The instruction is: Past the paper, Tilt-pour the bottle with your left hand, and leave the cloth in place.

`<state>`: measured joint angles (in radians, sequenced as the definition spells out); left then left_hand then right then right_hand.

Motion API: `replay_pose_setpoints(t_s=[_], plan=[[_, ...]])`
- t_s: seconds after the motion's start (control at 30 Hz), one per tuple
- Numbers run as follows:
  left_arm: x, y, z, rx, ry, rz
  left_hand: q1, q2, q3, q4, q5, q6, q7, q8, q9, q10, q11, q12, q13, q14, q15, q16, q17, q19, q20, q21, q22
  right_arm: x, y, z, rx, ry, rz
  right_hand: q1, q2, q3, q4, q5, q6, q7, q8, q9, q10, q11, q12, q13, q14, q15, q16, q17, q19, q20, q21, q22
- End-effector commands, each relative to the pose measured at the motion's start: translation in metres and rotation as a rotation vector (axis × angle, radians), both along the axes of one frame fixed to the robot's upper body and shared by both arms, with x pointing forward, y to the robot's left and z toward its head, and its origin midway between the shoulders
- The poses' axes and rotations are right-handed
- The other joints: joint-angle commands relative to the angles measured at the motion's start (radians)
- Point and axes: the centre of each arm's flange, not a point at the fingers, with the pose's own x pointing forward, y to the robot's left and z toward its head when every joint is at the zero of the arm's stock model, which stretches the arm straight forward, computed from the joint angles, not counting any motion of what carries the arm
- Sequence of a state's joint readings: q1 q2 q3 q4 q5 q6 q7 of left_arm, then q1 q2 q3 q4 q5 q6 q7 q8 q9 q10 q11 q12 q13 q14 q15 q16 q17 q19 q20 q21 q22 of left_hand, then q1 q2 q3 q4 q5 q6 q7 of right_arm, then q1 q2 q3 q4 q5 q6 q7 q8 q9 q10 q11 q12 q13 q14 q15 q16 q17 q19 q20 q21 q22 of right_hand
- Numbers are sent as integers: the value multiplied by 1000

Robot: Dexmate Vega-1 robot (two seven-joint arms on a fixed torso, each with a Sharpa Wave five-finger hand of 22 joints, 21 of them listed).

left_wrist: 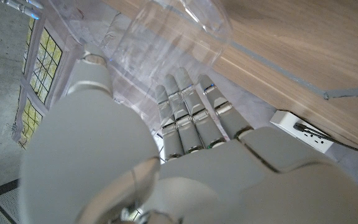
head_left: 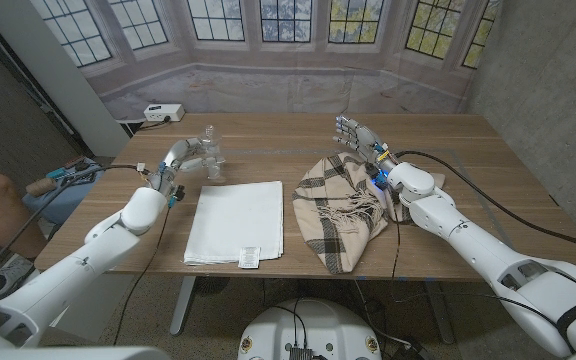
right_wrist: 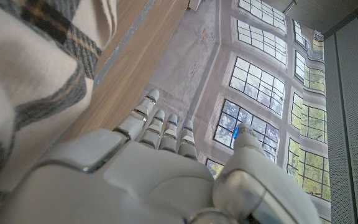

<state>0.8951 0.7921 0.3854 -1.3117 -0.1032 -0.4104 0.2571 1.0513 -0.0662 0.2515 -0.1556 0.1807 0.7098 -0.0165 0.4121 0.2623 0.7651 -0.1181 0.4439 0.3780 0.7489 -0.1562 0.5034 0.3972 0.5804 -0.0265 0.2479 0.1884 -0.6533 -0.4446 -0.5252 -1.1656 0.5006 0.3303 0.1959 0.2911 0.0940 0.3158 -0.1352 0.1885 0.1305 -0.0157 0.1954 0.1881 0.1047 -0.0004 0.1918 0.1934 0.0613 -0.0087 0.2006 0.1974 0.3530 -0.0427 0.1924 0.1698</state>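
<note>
Clear plastic bottle (head_left: 211, 158) stands beyond the white folded paper (head_left: 236, 221), gripped by the robot's left hand (head_left: 184, 155). The right hand (head_left: 357, 135) hovers with fingers spread, holding nothing, beside the plaid fringed cloth (head_left: 340, 208).

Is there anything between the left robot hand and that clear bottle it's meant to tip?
Nothing visible. The left robot hand is already at the bottle, past the paper; the left wrist view shows its fingers right against the clear plastic. The cloth lies off to the side.
</note>
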Motion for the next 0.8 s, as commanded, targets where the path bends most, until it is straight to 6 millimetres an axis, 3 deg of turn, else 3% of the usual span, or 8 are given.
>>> replay_pose_setpoints(t_s=[0.03, 0.8], plan=[[-6, -7, 19, 57, 3, -22, 110, 130, -3, 1, 6, 127, -16, 13, 6, 9, -5, 8, 10, 32, -18, 8, 28, -1, 5, 6, 4, -2, 2, 1, 9, -3, 3, 4, 7, -6, 1, -1, 3, 2, 3, 5, 2, 6, 7, 5, 3, 6, 9, 5, 10, 2, 2, 1], [-16, -15, 35, 153, 12, -47, 120, 139, -5, 3, 10, 133, -4, 41, 26, 17, -9, 31, 46, 36, -17, 8, 50, 1, 7, 9, 4, -9, 7, 7, -6, -31, 4, 6, 9, -9, 1, -1, 4, 3, 3, 6, 3, 4, 7, 5, 4, 5, 9, 5, 10, 1, 1, 1]])
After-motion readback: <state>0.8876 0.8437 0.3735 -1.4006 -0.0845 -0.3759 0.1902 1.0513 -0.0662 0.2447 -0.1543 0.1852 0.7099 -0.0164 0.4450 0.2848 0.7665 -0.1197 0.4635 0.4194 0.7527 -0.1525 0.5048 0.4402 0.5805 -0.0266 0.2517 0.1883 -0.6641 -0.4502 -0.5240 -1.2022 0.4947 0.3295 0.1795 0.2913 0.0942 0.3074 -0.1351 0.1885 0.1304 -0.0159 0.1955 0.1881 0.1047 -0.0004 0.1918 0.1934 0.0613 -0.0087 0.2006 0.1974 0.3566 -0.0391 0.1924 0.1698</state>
